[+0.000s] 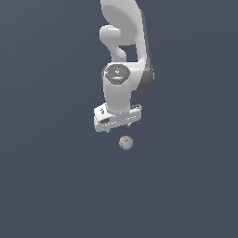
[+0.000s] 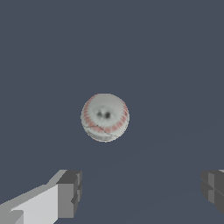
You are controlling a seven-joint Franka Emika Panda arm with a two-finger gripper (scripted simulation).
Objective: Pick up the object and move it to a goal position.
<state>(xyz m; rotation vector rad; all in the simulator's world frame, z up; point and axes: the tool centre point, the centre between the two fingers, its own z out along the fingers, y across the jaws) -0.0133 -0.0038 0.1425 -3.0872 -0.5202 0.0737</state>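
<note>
1. The end effector (image 2: 138, 192) has its fingers (image 2: 70, 192) spread wide and empty, leaving room to straddle something far narrower.
2. Beyond it, the ball (image 2: 105, 117) rests untouched on the worktop (image 2: 175, 65), apart from the fingers.

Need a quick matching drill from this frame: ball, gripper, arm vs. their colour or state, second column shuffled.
Column 1:
1. ball
2. gripper
3. arm

Column 2:
a. open, nothing between the fingers
b. white with dark joints, reaching down from the exterior view's top
c. off-white with reddish seams, lying free on the dark surface

Pairs: 1-c, 2-a, 3-b
</note>
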